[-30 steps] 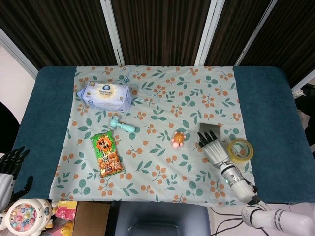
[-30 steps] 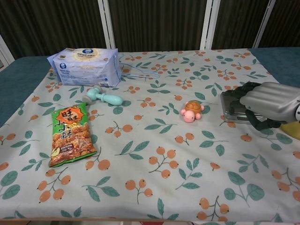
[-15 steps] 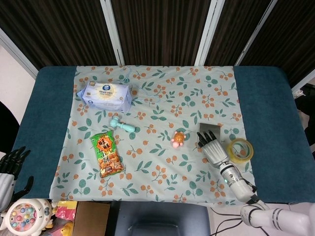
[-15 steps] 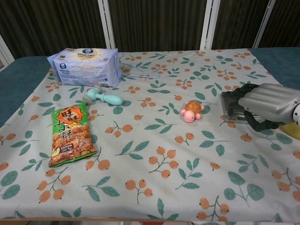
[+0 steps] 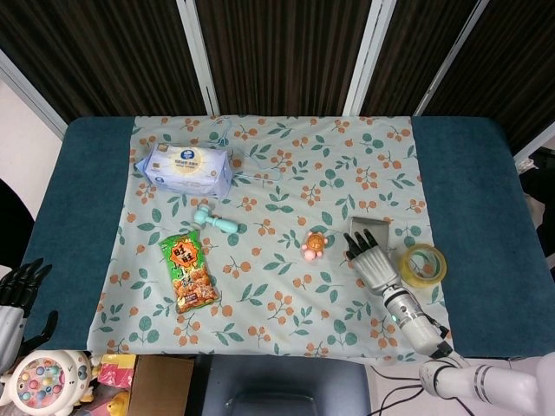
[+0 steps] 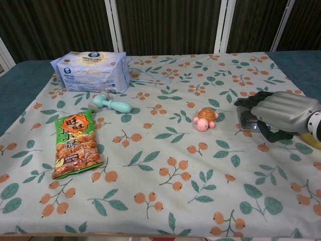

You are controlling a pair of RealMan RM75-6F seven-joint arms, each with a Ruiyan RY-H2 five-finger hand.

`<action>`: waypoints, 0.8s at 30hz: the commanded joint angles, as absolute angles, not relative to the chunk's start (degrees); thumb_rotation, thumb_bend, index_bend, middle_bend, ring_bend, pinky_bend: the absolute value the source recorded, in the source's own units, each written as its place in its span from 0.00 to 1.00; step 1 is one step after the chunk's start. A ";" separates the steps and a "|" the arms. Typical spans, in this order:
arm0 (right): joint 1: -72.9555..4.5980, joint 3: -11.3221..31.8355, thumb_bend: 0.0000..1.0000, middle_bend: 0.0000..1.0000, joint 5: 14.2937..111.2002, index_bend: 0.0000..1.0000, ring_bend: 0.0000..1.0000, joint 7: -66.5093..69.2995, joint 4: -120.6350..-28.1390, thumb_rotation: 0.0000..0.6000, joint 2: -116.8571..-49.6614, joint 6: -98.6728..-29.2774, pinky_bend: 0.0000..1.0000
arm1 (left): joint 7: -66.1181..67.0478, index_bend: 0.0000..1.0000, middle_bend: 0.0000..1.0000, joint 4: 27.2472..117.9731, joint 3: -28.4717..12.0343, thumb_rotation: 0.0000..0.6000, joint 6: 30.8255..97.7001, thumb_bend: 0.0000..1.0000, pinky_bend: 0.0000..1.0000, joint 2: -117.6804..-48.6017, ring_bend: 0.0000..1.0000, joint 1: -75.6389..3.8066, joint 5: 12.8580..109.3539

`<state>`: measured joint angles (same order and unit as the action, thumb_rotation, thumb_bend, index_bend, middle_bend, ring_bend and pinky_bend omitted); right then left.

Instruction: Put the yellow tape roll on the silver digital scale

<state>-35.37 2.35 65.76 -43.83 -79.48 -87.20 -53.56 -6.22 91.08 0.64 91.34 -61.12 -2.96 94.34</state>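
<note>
Head view – right hand (image 5: 371, 260) empty, fingers spread, over the scale (image 5: 369, 230) lower right – tape roll (image 5: 422, 263) just beside, ungrasped.

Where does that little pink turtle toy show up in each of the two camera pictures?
Head view: the pink turtle toy lies right of centre, just left of the right hand.
Chest view: the turtle sits right of centre.
Shared landmark: the silver scale, to the turtle's right in both.
</note>
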 commanded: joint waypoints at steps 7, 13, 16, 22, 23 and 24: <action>-35.04 2.05 0.97 0.00 65.76 0.40 0.00 -43.71 -80.50 1.00 -86.64 -55.31 0.00 | -6.19 0.00 0.00 91.14 0.59 1.00 91.88 0.46 0.10 -61.05 0.04 -2.75 94.51; -32.04 2.42 0.84 0.00 69.45 0.28 0.00 -37.51 -85.19 1.00 -81.64 -61.41 0.00 | -6.26 0.00 0.00 91.11 0.58 1.00 92.22 0.46 0.10 -61.00 0.04 -2.60 94.67; -30.42 2.39 0.66 0.00 70.48 0.19 0.00 -34.65 -86.45 1.00 -78.72 -63.59 0.00 | -6.16 0.00 0.00 91.15 0.58 1.00 92.25 0.46 0.10 -61.01 0.04 -2.58 94.68; -29.22 2.25 0.19 0.00 70.41 0.00 0.00 -29.12 -87.33 1.00 -75.21 -62.72 0.00 | -5.80 0.00 0.00 91.18 0.58 1.00 92.13 0.46 0.10 -61.12 0.04 -2.59 94.67; -28.70 1.77 0.14 0.00 69.94 0.00 0.00 -26.48 -86.95 1.00 -73.68 -61.38 0.00 | -5.51 0.00 0.00 91.11 0.54 1.00 91.86 0.46 0.10 -61.22 0.04 -2.67 94.46; -28.54 0.87 0.12 0.00 70.59 0.00 0.00 -23.04 -86.25 1.00 -72.16 -59.20 0.00 | -5.12 0.00 0.00 91.10 0.46 1.00 91.48 0.46 0.10 -61.39 0.04 -2.77 94.11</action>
